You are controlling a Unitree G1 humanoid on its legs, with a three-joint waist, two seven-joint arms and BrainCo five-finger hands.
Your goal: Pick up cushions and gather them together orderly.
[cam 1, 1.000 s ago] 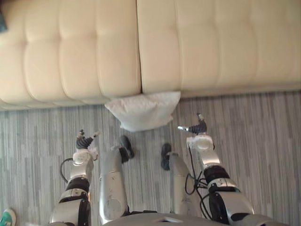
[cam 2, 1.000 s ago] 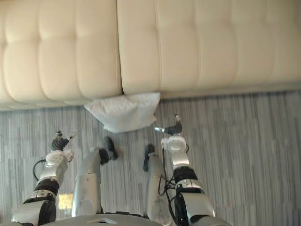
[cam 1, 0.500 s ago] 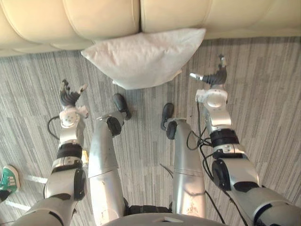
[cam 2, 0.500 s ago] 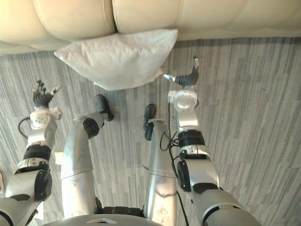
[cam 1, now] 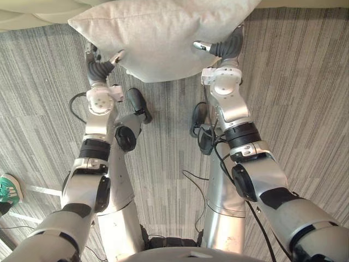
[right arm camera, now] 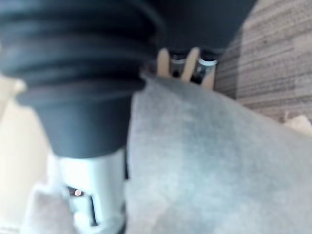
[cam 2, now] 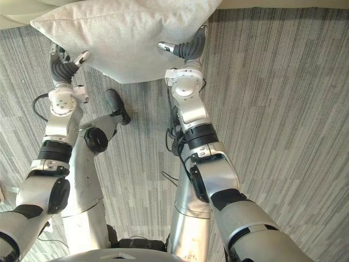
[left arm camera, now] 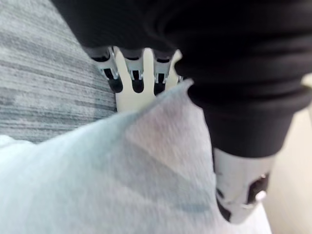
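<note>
- Pale cloth meets both hands. The left hand (cam 1: 101, 71) sits at the cushion's (cam 1: 163, 33) lower left edge and the right hand (cam 1: 224, 49) at its lower right edge, each with cloth running into it.
- Neither hand is fully shut on the cloth yet; whether either has begun closing on it cannot be told.
- Step in hand, as I judge it: getting a two-sided hold ahead of the lift.
- To do it well:
  - Seat each hand onto the stuffed body, not just the thin seam.
  - Keep both at matching height so the cushion comes up level.
  - Squeeze inward evenly; soft filling likely gives, so a shallow pinch may slip.
  - Clear the carpet (cam 1: 305, 82) before turning.
- Cushion: off-white to pale grey, plain woven cover. It is plump in the middle and flat toward the corners, with a few soft creases.
- Position: on the grey striped carpet between the two arms, its far part by the cream sofa's (cam 1: 22, 11) base.
- A person's green shoe (cam 1: 8, 188) sits far left, well apart.
</note>
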